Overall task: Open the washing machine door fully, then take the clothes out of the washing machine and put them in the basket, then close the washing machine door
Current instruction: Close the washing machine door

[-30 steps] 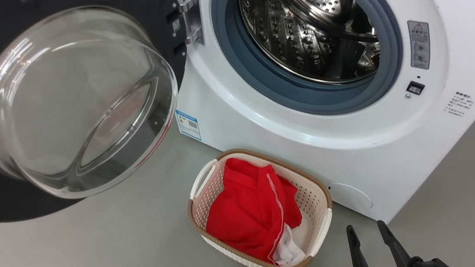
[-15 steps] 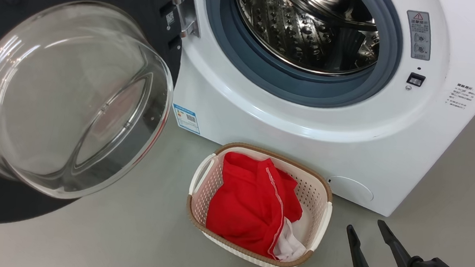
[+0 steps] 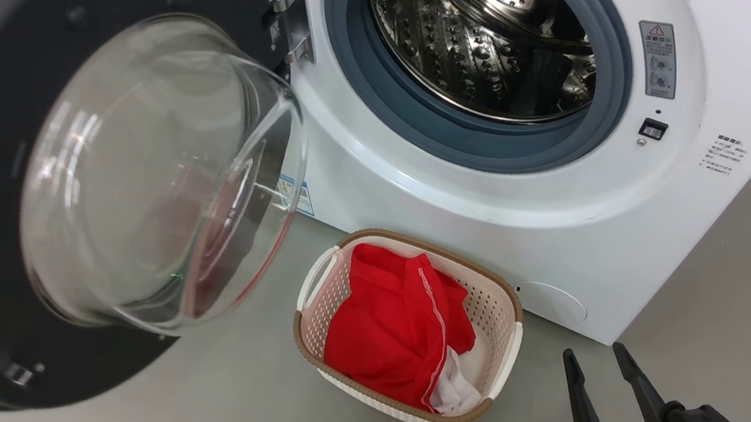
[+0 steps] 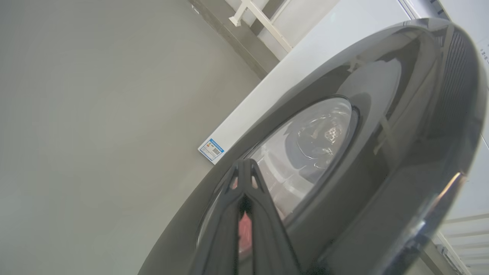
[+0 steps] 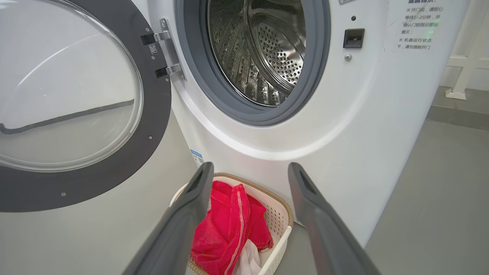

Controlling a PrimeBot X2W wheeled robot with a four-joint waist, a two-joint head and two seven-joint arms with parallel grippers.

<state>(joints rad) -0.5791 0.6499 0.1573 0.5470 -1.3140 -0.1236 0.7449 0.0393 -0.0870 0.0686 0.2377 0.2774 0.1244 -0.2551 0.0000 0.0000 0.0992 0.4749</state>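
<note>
Grey, smooth and matt, the floor (image 3: pixel 227 390) carries everything shown.

Near right: the right gripper (image 3: pixel 592 350) hangs over the floor on a green and black mount. Its two dark fingers are spread wide with nothing between them.

Left of it and a little farther: the basket (image 3: pixel 320 316), cream perforated plastic with a brown rim, stands on the floor just in front of the washing machine (image 3: pixel 483 242). The clothes (image 3: pixel 391 330), red with white trim and a white patch, lie heaped inside it.

Near left: the washing machine door (image 3: pixel 0 99) stands open on a metal hinge (image 3: pixel 291 17) at the left of the opening. Its dark grey inner side and clear glass bowl (image 3: pixel 158 176) face the head camera. At the door's glossy black outer face, the left gripper (image 4: pixel 244 165) has its fingers pressed together. Whether they touch the door cannot be told.

Farther: the white cabinet has a grey rubber gasket (image 3: pixel 359 92) around a perforated steel drum (image 3: pixel 474 48). A blue label (image 4: pixel 211 149) sits at its lower left corner, and a latch socket (image 3: pixel 652 129) and warning sticker (image 3: pixel 657 60) lie right of the opening.

Far right: a white post (image 5: pixel 460 76) stands on a raised grey kerb (image 5: pixel 454 110).
</note>
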